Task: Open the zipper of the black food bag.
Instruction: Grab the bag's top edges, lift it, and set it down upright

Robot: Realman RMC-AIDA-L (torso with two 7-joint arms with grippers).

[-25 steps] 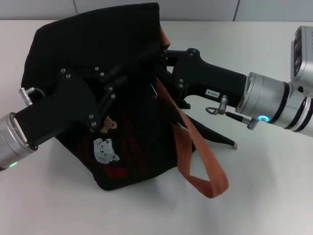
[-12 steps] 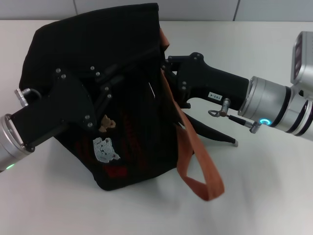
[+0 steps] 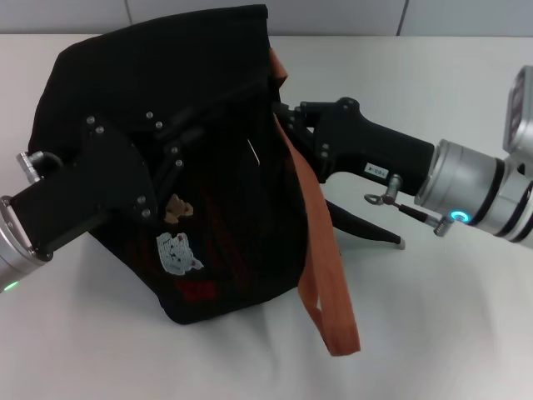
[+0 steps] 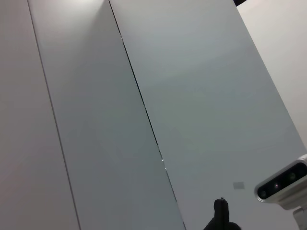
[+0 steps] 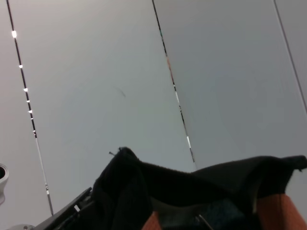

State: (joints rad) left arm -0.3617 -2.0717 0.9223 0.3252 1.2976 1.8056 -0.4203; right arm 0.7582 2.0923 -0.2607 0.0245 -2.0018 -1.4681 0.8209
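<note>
The black food bag [image 3: 166,83] lies tilted on the white table [image 3: 433,333], with bear patches [image 3: 179,252] and a red patch [image 3: 196,290] on its near side. One orange-brown handle [image 3: 321,250] hangs down off its right end. A thin silver sliver [image 3: 252,150] on the bag's upper face may be the zipper pull; the zipper line itself is lost in the black fabric. My left gripper [image 3: 208,137] reaches in from the left and lies on the bag's upper face. My right gripper [image 3: 281,112] comes in from the right and meets the bag's right end beside the handle. The right wrist view shows bag fabric [image 5: 192,184] and handle [image 5: 278,211] close up.
A narrow black piece with a grey tip [image 3: 401,244] lies on the table under my right arm. A grey panelled wall [image 3: 333,12] runs behind the table. The left wrist view shows only wall panels [image 4: 144,96], the other arm's wrist camera [image 4: 283,184] and a small black piece at the bottom edge.
My right arm has drawn back to the right and slightly down. My left arm has shifted left. The silver sliver moved a little left, and the orange handle swung to hang straighter.
</note>
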